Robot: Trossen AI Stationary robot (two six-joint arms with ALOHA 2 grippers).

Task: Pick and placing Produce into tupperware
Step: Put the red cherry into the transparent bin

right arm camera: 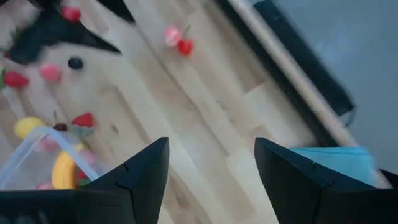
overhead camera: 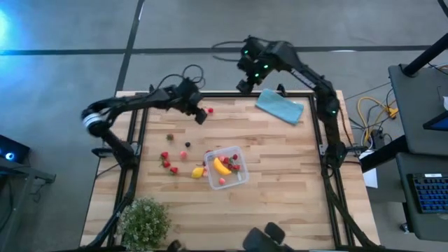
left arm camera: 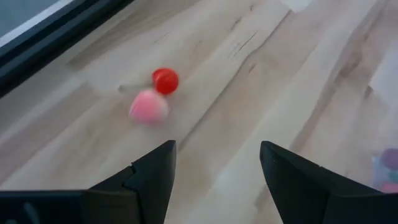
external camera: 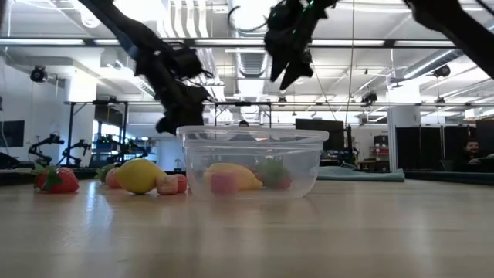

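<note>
Bench: you have a pale wood-plank top framed by dark rails, carrying everything below.
Right arm: yours reaches in over the far edge of the bench, raised well above the surface.
Left arm: yours comes in from the left edge and stretches toward the far side.
Plant: leafy green, at the near-left corner.
Teal cloth: folded, lying near the far-right corner.
Tupperware: clear box around the middle of the bench, slightly toward the near edge; you can see a yellow banana, a pink piece and red pieces inside it.
Right gripper: open and empty, hanging above the far edge, between the cloth and the left gripper.
Left gripper: open, holding nothing, low over the bench near the far edge, left of centre.
Lemon: yellow, just beside the tupperware's left wall, on the wood.
Loose produce: red and pink pieces scattered left of the tupperware, with a dark one among them.
Red piece and pink piece: side by side on the wood just ahead of your left gripper's fingers, not touched by them.
</note>
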